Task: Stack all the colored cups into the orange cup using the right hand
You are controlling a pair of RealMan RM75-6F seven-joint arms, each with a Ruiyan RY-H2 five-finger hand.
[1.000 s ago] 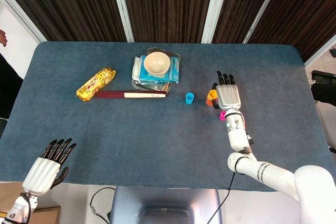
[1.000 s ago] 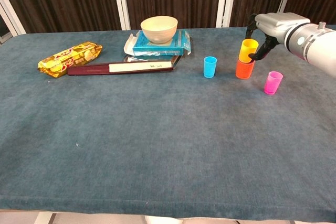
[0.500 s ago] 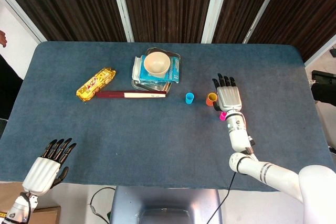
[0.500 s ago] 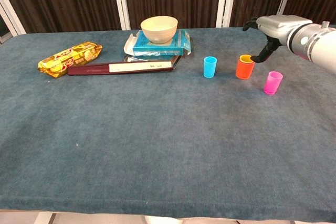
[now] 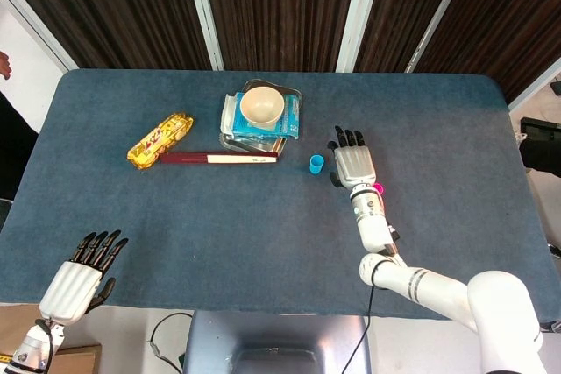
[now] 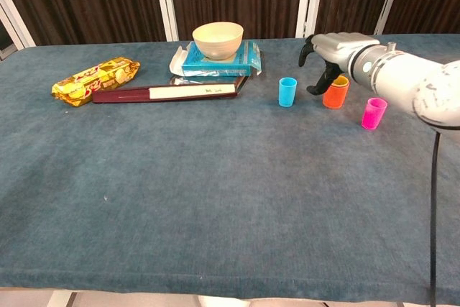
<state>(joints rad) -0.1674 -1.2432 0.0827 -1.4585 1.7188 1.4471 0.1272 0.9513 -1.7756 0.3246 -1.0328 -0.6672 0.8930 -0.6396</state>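
Observation:
The orange cup [image 6: 333,97] stands on the blue table with the yellow cup [image 6: 340,81] nested inside it. The blue cup [image 6: 287,92] [image 5: 316,163] stands to its left and the pink cup [image 6: 373,113] [image 5: 379,188] to its right. My right hand [image 6: 327,52] [image 5: 352,163] hovers over the gap between the blue and orange cups, fingers apart and pointing forward, holding nothing. In the head view it hides the orange cup. My left hand [image 5: 85,278] lies open off the table's near left corner.
A cream bowl [image 6: 217,39] sits on a blue box [image 6: 244,59] at the back middle. A long dark red box [image 6: 172,92] and a yellow snack packet [image 6: 95,79] lie to the left. The table's right edge [image 5: 526,181] is beyond the pink cup.
The yellow cup dropped fully into the orange cup and my right hand let go of it. The hand then moved left, towards the blue cup. The left hand stayed put.

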